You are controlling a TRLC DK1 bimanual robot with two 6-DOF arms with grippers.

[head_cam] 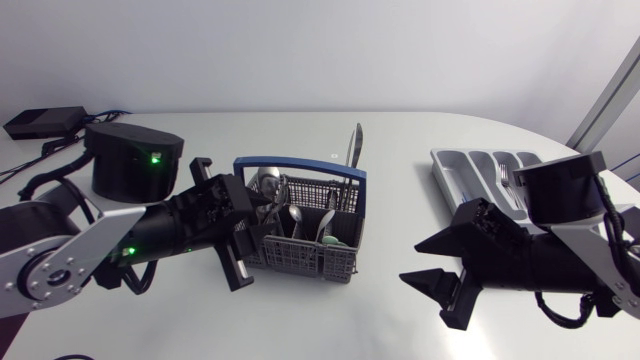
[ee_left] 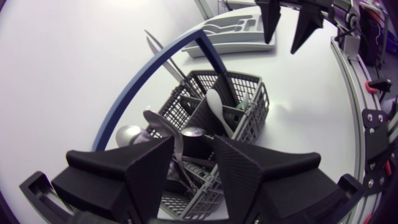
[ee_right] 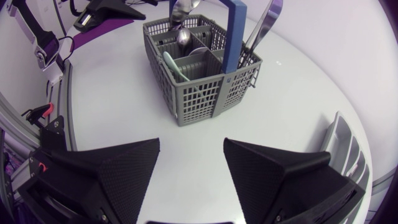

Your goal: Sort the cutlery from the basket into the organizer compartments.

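Grey basket (head_cam: 320, 262) under left pincer (ee_left: 194, 146), ahead of right pincer (ee_right: 191, 146); both open, empty.

No readable text, number or sign shows on the basket (head_cam: 300, 258) or organizer (head_cam: 453, 168).

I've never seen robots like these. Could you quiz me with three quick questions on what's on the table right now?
1. True or false: the right pincer is gripping the basket.
2. What colour is the basket's handle? A) red B) blue C) yellow
3. In one word: which arm's pincer hangs right over the basket?

Key:
1. False. It is open and empty, above the bare table, apart from the basket.
2. B.
3. Left. The left pincer is just above the basket's compartments.
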